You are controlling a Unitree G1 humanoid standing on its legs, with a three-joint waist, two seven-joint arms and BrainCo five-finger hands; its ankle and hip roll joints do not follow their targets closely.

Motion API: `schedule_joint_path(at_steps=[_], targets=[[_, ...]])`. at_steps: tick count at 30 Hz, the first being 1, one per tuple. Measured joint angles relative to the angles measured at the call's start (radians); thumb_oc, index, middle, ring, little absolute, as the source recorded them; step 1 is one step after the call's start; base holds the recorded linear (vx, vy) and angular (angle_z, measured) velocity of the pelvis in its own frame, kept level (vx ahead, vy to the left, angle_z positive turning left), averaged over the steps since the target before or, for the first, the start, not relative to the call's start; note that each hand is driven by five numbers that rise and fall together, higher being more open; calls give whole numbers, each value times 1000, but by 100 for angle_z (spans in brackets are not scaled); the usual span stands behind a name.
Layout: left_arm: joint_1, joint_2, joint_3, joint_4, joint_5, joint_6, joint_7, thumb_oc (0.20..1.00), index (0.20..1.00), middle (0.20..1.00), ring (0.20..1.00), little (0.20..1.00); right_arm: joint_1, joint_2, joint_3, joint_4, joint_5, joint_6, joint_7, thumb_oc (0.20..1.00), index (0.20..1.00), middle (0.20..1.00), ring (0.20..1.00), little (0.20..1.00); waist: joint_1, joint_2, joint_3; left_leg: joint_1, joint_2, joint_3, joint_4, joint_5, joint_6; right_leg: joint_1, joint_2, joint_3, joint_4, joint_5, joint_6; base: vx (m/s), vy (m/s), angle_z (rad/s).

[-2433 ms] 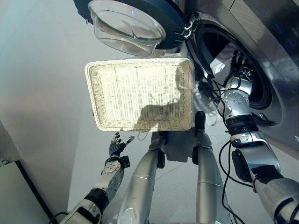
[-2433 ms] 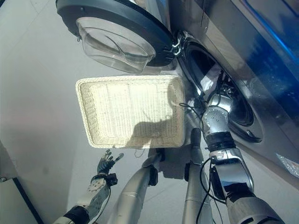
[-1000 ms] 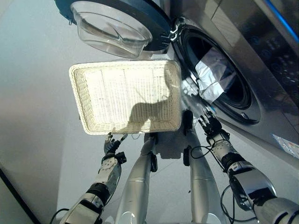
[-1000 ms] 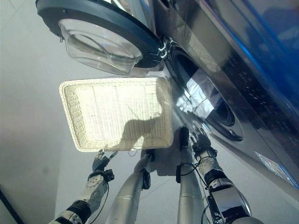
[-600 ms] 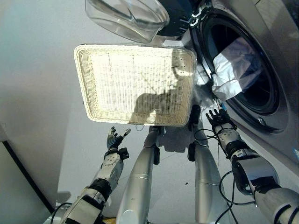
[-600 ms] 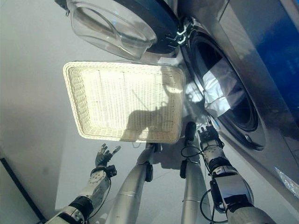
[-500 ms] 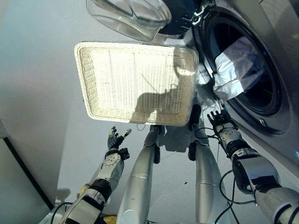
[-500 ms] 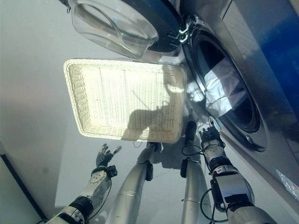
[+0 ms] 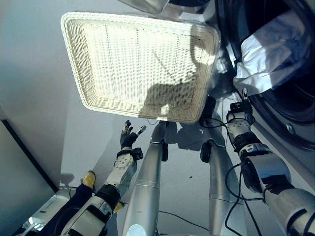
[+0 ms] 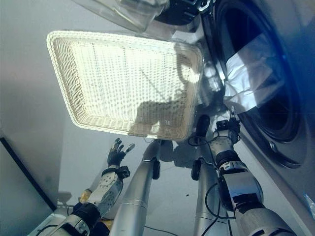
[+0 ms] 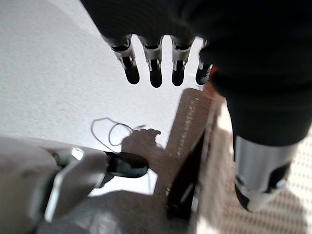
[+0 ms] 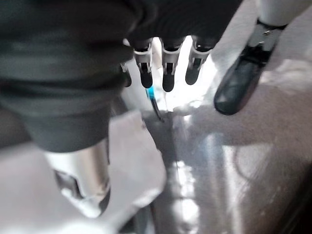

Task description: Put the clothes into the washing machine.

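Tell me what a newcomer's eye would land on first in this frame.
Probably the big white wicker basket, lying empty on the floor beside the washing machine. Next, the white cloth bunched in the machine's open drum. Both hands are open: the right hand below the drum, the left hand under the basket's near edge.

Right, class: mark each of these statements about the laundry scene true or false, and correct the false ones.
1. The wicker basket holds a pile of clothes. False: nothing lies inside it.
2. A white garment sits in the washing machine's opening. True.
3. The left hand grips the basket's rim. False: it hangs apart from the basket with straight fingers, holding nothing.
4. The right hand is just below the machine's opening, near the garment. True.
5. The right hand clutches the white garment. False: in its wrist view its fingers are straight and hold nothing.
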Motion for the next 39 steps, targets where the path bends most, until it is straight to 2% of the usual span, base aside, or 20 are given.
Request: schedule_joint_path(at_steps=[1, 2, 3, 9, 12, 19, 23, 28, 32, 33, 34, 37, 39], targets=[[2, 1, 3, 1, 0, 0, 6, 1000, 1000, 1000, 1000, 1000, 2, -1, 17, -30, -78, -20, -2, 624, 624, 624, 624, 624, 2, 0, 0, 0, -3, 0, -1, 0, 1, 0, -3, 0, -1, 0, 0, -17, 31, 3], [3, 5, 3, 0, 0, -1, 7, 1000, 1000, 1000, 1000, 1000, 1, -8, 22, -61, -130, -52, 4, 442, 442, 442, 442, 442, 3, 0, 0, 0, -4, 0, -1, 0, 1, 0, -4, 0, -1, 0, 0, -24, 42, 3], [4, 9, 4, 0, 0, -1, 7, 1000, 1000, 1000, 1000, 1000, -2, -17, 27, -89, -145, -47, 6, 200, 200, 200, 200, 200, 2, 0, 0, 0, -5, -1, 0, 1, 2, 1, -5, 0, -1, 0, 0, -19, 33, 3], [19, 37, 19, 2, 0, -6, 4, 1000, 1000, 1000, 1000, 1000, 45, -49, 53, -233, -256, -65, 68, 200, 200, 200, 200, 200, -6, -1, 1, 13, -14, -2, 13, -1, 9, 23, -12, 1, -1, 3, -3, -30, 53, 2], [37, 37, 46, 9, 0, -6, -15, 1000, 1000, 1000, 1000, 1000, 42, -142, 52, -340, -266, -93, 110, 200, 200, 200, 200, 200, -14, -2, 1, 64, -16, -1, 13, -2, 11, 76, -13, 2, -5, 5, -3, 0, 0, 0], [94, 53, 47, 3, 0, -7, -37, 1000, 1000, 1000, 1000, 1000, 15, -201, 50, -482, -273, -117, 154, 200, 200, 200, 200, 200, -62, -2, 1, 143, -10, 4, 3, -4, 11, 153, 1, 6, -23, 9, 6, -5, 23, -4], [101, 51, 48, -5, 1, -5, -41, 1000, 1000, 1000, 1000, 1000, 19, -199, 43, -511, -191, -120, 155, 200, 200, 200, 200, 200, -67, -3, 2, 180, -3, 16, -6, -7, 9, 188, 11, 19, -44, 18, 16, -4, 31, -11], [103, 52, 70, -13, 0, 14, -47, 1000, 1000, 1000, 1000, 1000, 55, -174, 29, -558, -20, -128, 138, 200, 200, 200, 200, 200, -60, -9, 5, 223, -4, 29, -5, -15, 13, 233, 18, 33, -57, 25, 7, 12, 35, -4], [103, 52, 78, -11, 0, 19, -47, 1000, 1000, 1000, 1000, 1000, 61, -165, 19, -558, 11, -137, 119, 200, 200, 200, 200, 200, -60, -9, 6, 233, -7, 32, -3, -19, 18, 245, 16, 36, -62, 31, -1, 5, 6, -1], [104, 53, 84, -12, 0, 20, -48, 1000, 1000, 1000, 1000, 1000, 75, -162, 7, -549, 40, -179, 59, 322, 322, 322, 322, 322, -57, -11, 7, 249, -13, 34, 0, -26, 26, 268, 12, 42, -71, 33, 1, 36, -7, 3], [105, 53, 84, -12, 0, 21, -48, 1000, 1000, 1000, 1000, 1000, 87, -158, -3, -546, 46, -218, 21, 1000, 1000, 1000, 1000, 1000, -59, -13, 8, 251, -15, 37, 8, -32, 34, 276, 7, 42, -74, 35, 5, 43, -13, 3], [100, 55, 79, -10, 0, 40, -47, 1000, 1000, 1000, 1000, 1000, 61, -104, -70, -516, 289, -309, -53, 1000, 1000, 1000, 1000, 1000, -56, -20, 11, 266, -19, 40, 39, -49, 46, 305, 1, 40, -72, 37, 12, -1, 7, 2], [100, 79, 57, -8, -1, 43, -48, 1000, 1000, 1000, 1000, 1000, 44, -106, -77, -499, 430, -300, -82, 1000, 1000, 1000, 1000, 1000, -63, -32, 9, 272, -27, 46, 44, -51, 57, 316, -11, 45, -72, 36, 27, 3, 27, 6]])
